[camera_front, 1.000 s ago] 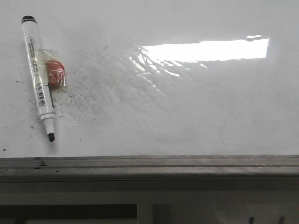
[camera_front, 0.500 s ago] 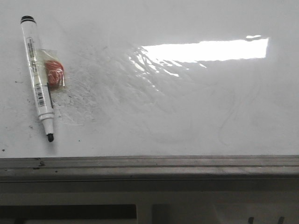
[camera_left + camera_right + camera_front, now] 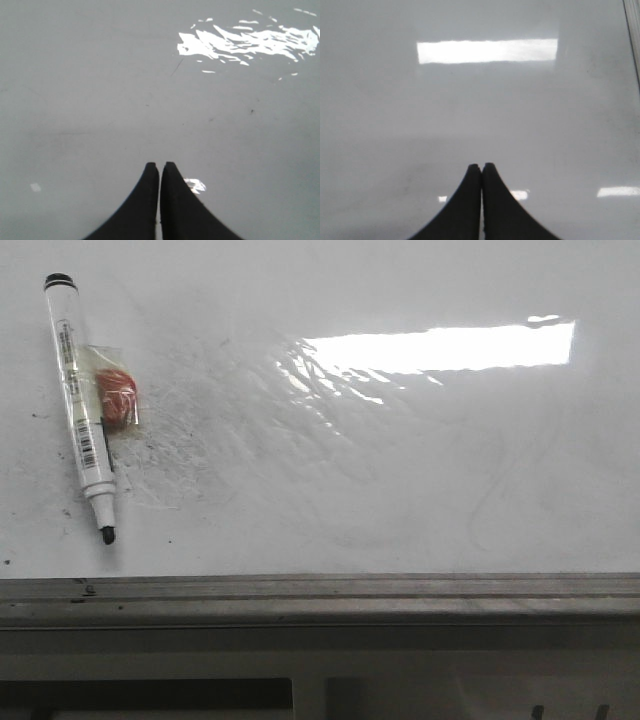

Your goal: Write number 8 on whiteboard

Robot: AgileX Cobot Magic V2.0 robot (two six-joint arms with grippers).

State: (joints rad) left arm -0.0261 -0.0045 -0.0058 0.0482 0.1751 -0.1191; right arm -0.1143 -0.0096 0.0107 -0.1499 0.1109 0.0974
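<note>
I am seeing the whiteboard (image 3: 420, 490) lying flat, smudged grey, no 8 written on it. A marker (image 3: 84, 405) is lying at its far left, touching a small red object (image 3: 117, 397). My left claw (image 3: 160, 167) and right claw (image 3: 481, 167) are hovering pressed together, holding nothing.

only a marker (image 3: 84, 405) and a small red object obstruct the whiteboard's (image 3: 400, 490) left side
</note>
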